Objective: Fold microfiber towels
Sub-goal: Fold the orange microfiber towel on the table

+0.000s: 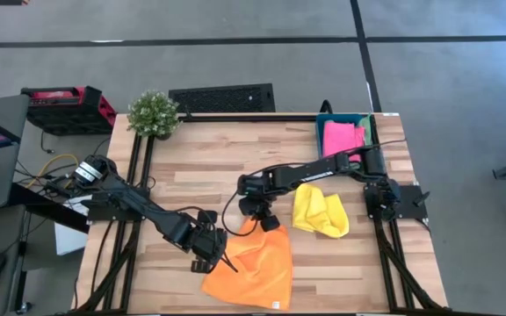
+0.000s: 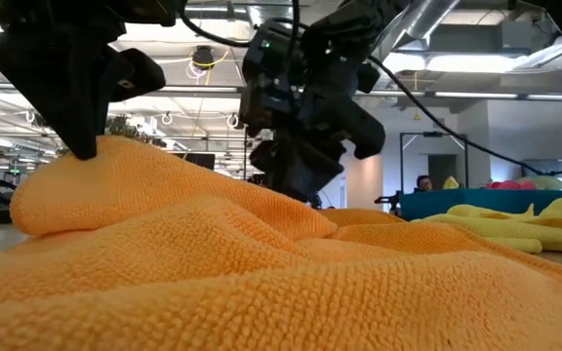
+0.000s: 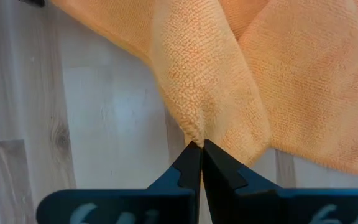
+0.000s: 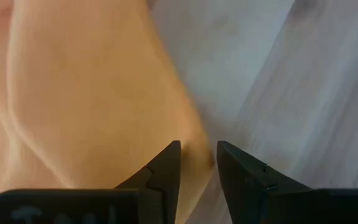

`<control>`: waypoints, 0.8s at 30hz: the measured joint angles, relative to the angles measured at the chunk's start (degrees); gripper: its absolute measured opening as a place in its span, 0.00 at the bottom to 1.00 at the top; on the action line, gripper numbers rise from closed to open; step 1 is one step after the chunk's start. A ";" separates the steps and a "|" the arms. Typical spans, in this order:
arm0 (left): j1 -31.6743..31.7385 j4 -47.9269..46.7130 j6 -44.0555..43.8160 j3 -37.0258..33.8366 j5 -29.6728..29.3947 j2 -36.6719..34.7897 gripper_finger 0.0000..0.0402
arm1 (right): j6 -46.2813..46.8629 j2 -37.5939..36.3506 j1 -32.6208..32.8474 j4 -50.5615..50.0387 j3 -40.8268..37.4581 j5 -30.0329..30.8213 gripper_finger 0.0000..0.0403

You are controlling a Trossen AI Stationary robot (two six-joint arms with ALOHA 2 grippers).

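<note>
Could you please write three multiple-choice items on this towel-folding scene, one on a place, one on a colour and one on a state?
1. Where does the yellow towel lie?
A. In the teal bin
B. On the table, on the right arm's side of the orange towel
C. Under the potted plant

2. Which colour is the towel showing in the teal bin?
A. Hot pink
B. Blue
C. White

3. How does the left gripper stand?
A. Open above bare wood
B. Shut on a fold of the orange towel
C. Shut on the yellow towel

Answers:
1 B: the high view shows it crumpled on the wood beside the orange one.
2 A: pink cloth fills the bin.
3 B: the left wrist view shows the tips closed on orange cloth.
</note>
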 joint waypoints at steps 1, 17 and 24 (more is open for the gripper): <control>0.00 -0.27 0.00 0.00 0.01 0.00 0.00 | 0.01 0.01 0.00 -0.79 0.00 -0.01 0.32; -0.04 -3.78 -2.18 -0.02 0.13 0.00 0.00 | 0.38 -1.00 2.40 -5.38 -0.04 4.57 0.04; 0.18 -9.66 -4.10 -0.02 -6.01 -0.09 0.00 | 3.55 -3.27 2.93 -10.68 0.00 13.16 0.02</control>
